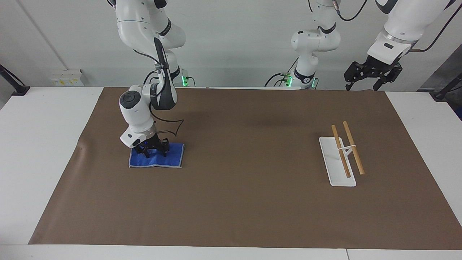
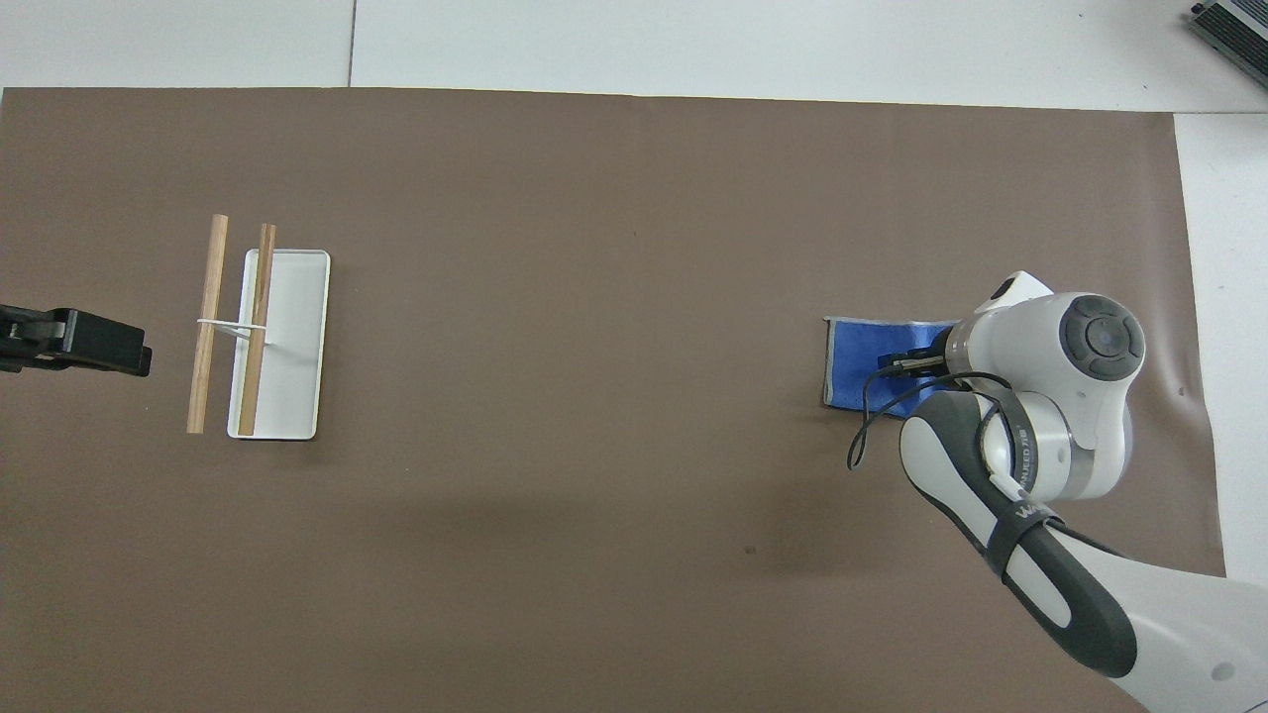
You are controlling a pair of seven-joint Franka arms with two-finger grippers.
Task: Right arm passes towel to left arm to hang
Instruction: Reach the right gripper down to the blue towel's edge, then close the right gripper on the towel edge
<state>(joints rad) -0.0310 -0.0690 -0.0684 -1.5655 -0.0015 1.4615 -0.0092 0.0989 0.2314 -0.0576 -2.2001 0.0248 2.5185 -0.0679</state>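
Facing view: you see the right claw (image 1: 152, 150) down on the towel (image 1: 158, 157), at the towel's edge nearer the robots. The claw's fingers are closing on the cloth but still apart, so read it as not yet clamped on the towel. The towel lies on the brown mat (image 1: 245, 202) toward the right arm's end of the surface (image 1: 39, 144). The left claw (image 1: 371, 74) waits in the air over the mat's edge at the left arm's end, fingers spread apart. The rack (image 1: 342, 156), a white base with two wooden rods, stands well apart from the towel.

Overhead view: the right arm (image 2: 1050, 416) covers part of the towel (image 2: 867, 366); the towel's edges look slightly lifted. You see the left claw (image 2: 104, 345) just beside the rack (image 2: 267, 342).
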